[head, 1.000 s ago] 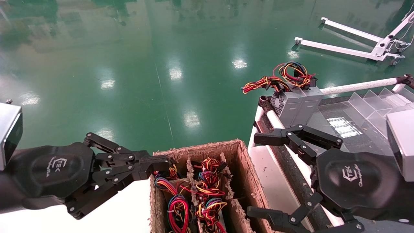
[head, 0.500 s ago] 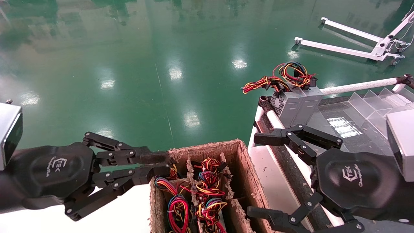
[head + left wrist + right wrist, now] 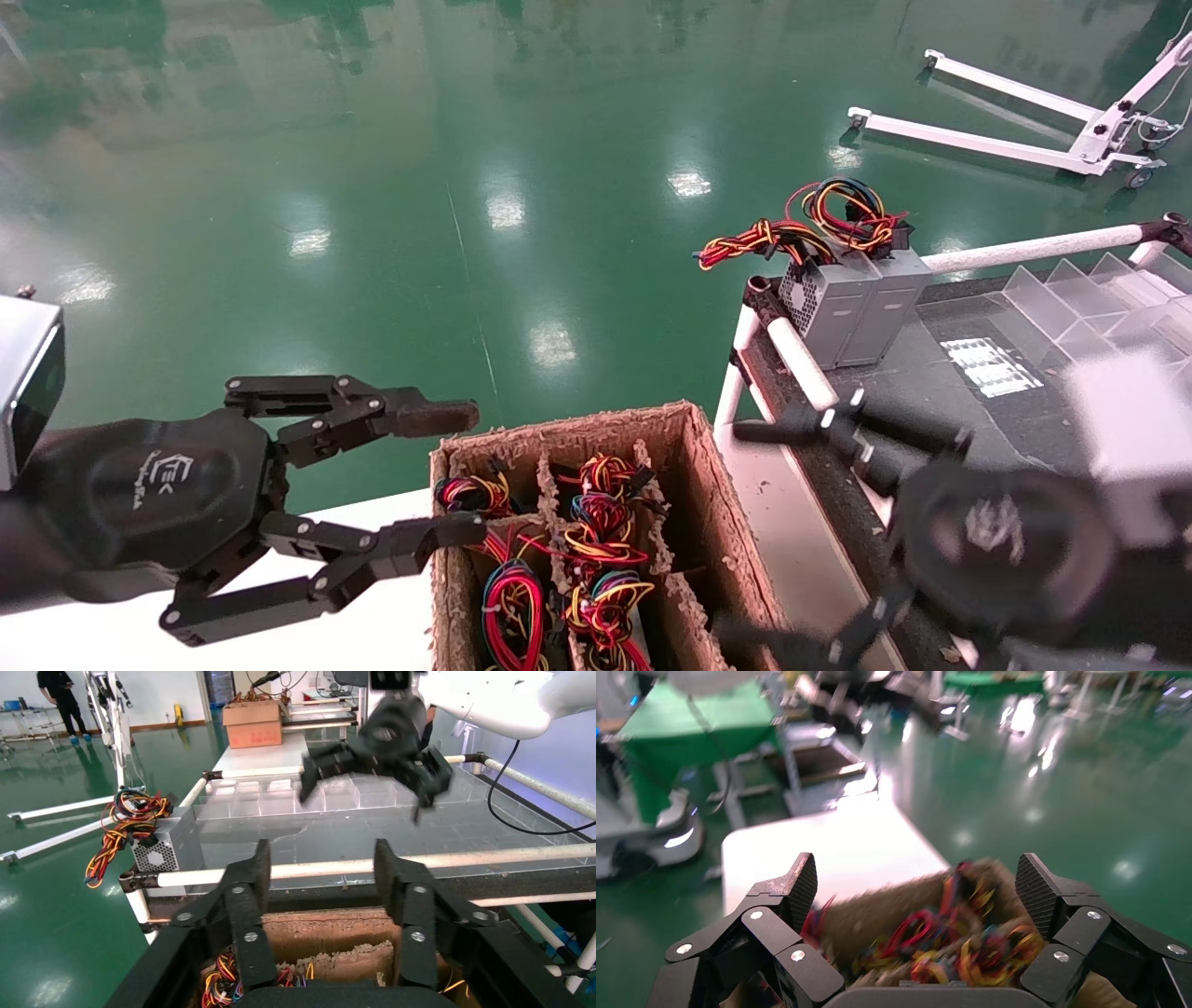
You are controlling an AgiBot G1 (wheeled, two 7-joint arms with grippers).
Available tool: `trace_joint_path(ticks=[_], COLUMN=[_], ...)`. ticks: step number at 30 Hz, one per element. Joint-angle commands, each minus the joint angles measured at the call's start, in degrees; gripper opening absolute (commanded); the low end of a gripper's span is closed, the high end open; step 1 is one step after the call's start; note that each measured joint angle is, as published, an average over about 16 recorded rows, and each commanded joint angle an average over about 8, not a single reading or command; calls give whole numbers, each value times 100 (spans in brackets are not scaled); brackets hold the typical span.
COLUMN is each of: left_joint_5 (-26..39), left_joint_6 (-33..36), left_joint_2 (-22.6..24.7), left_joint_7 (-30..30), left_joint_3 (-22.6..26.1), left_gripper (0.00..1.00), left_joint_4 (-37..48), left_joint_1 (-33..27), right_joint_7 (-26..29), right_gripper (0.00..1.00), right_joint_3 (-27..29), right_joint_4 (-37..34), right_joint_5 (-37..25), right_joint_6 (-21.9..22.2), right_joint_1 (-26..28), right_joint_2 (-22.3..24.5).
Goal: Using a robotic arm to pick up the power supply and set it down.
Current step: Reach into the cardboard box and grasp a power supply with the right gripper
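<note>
**Two power supplies on the belt corner, right gripper spread**

I count two power supplies (image 3: 852, 312) standing upright and touching side by side in the upper right of my head view. They sit on the corner of the dark work surface (image 3: 941, 391), against its white rail (image 3: 801, 359). Each carries a loose bundle of red, yellow and black wires (image 3: 819, 224) on its top end; one bundle hangs out over the green floor (image 3: 372, 233). My left wrist camera shows the near unit (image 3: 172, 843) at the same corner.

The right gripper (image 3: 745, 531), the all-black one, is blurred at the lower right of the head view. Its fingers are spread wide with nothing between them, and it is well apart from the two units. Its wrist camera looks between the open fingers (image 3: 796, 885) at coloured wiring.

One cardboard box (image 3: 694, 485) sits at bottom centre, split by ragged dividers. Its compartments hold several wire bundles (image 3: 596, 550); the bodies under them are hidden, so I cannot count them.

The left gripper (image 3: 458, 473) hangs at the box's left edge over a white table (image 3: 372, 624), partly open and holding nothing.
</note>
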Motion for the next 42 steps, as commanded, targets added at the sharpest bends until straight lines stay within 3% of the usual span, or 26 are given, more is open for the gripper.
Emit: trace_joint_path(ticks=[1, 12, 20, 42], left_joint_5=[0, 0, 0, -1], left_joint_6=[0, 0, 0, 0], left_joint_2=[0, 0, 0, 0], left_joint_7=[0, 0, 0, 1], left_joint_3=[0, 0, 1, 1], left_gripper=[100, 100, 100, 100], left_joint_4=[0, 0, 0, 0], left_joint_1=[0, 0, 0, 0], right_joint_7=[23, -236, -706, -1250], right_gripper=[100, 100, 2, 0], right_joint_3=[-62, -783, -1096, -1499], right_joint_4=[66, 326, 362, 413], right_joint_5=[-98, -1027, -1365, -1832], right_joint_6=[-35, -214, -146, 245], right_joint_1=[-9, 62, -5, -65], right_joint_2=[9, -377, -639, -1175])
